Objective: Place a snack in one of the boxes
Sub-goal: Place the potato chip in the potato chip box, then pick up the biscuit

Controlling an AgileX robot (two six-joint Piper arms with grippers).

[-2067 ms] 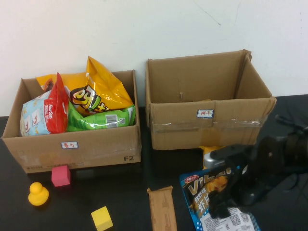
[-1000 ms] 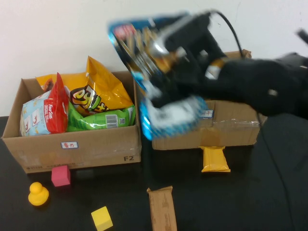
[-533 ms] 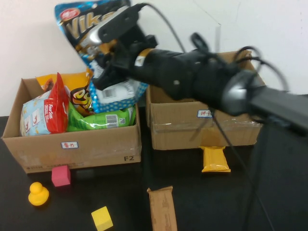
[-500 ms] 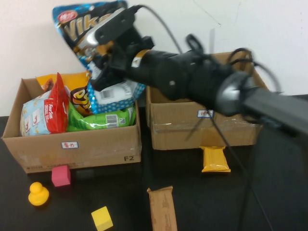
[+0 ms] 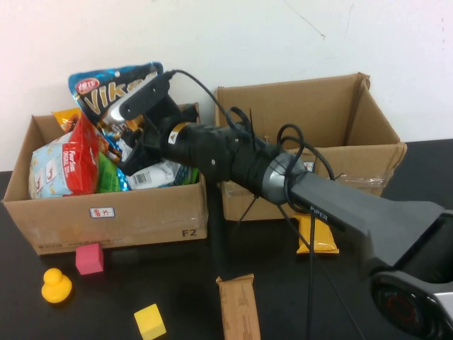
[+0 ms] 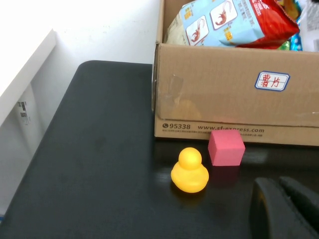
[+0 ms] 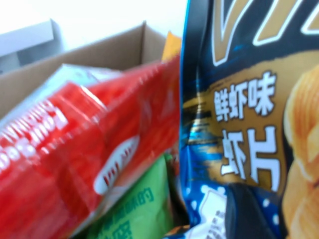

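**Blue snack bag goes into an already crowded box**

We see the glossy blue foil snack bag (image 5: 113, 88) hanging upright in the left-hand brown cardboard box (image 5: 106, 212), its lower end down among the packets, its top well above the rim. The right end effector (image 5: 145, 134) is clenched on the bag, the arm reaching across from the robot's right.

The crowding is no worry: we judge that, let go now, the bag would stay in the box, since the red-and-white snack packet (image 5: 67, 159) and green packet (image 7: 134, 214) press against it.

The right-hand open cardboard box (image 5: 304, 159) shows nothing inside from this angle. The left end effector (image 6: 286, 209) is raised above the worktop near a yellow rubber duck (image 6: 189, 171) and pink cube (image 6: 226, 147); we cannot tell its grip.
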